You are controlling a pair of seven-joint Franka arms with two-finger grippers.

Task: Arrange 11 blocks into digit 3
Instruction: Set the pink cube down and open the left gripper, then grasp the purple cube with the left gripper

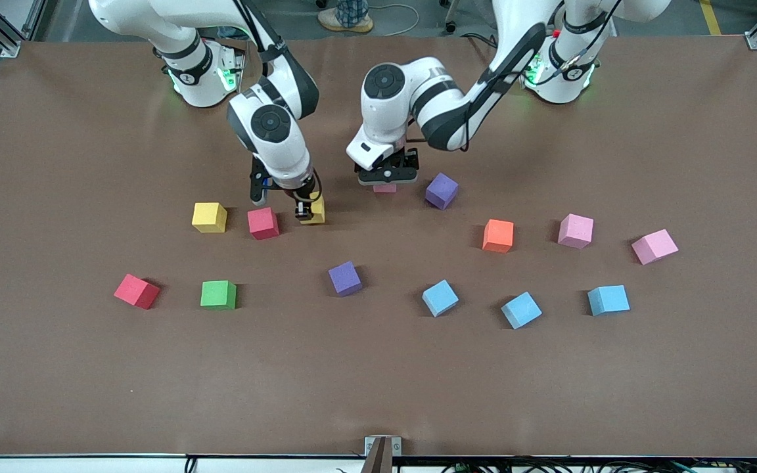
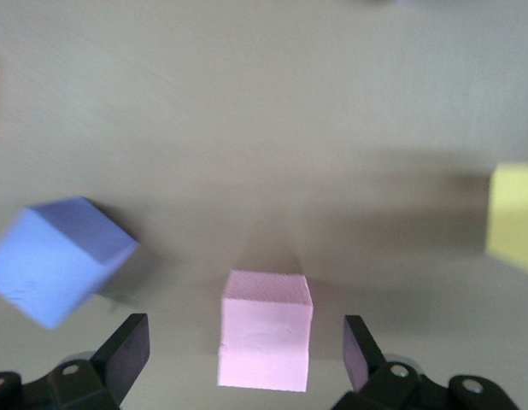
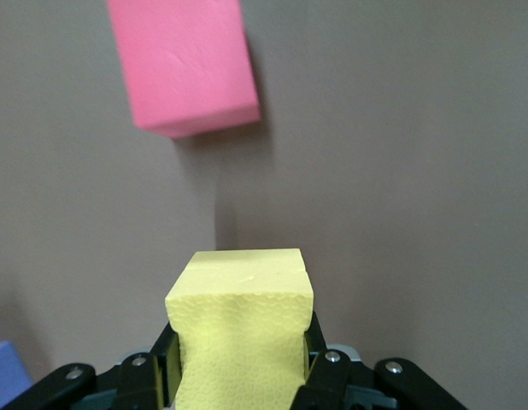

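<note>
The left gripper (image 1: 388,176), just above the centre of the front view, stands low over a small pink foam cube (image 1: 384,188) on the brown table (image 1: 378,381); in the left wrist view its black fingers (image 2: 127,346) are spread wide on either side of that pink cube (image 2: 266,329) and touch neither face, so it holds nothing. Just beside it, toward the left arm's end of the table, lies a tilted purple foam cube (image 1: 442,190). The right gripper (image 1: 307,209), left of centre in the front view, is closed on a yellow foam cube (image 1: 316,210), its pads squeezing the cube's sides in the right wrist view (image 3: 243,333), close to a red foam cube (image 1: 263,223). A second yellow cube (image 1: 209,217) sits beside the red one toward the right arm's end. The remaining blocks lie scattered and apart, forming no digit: an orange cube (image 1: 498,235) and two more pink cubes (image 1: 575,230) (image 1: 654,246) at middle right; and lower in the frame another red cube (image 1: 137,291), a green cube (image 1: 218,294), a second purple cube (image 1: 344,278) and three light blue cubes (image 1: 439,297) (image 1: 521,309) (image 1: 608,299).
</note>
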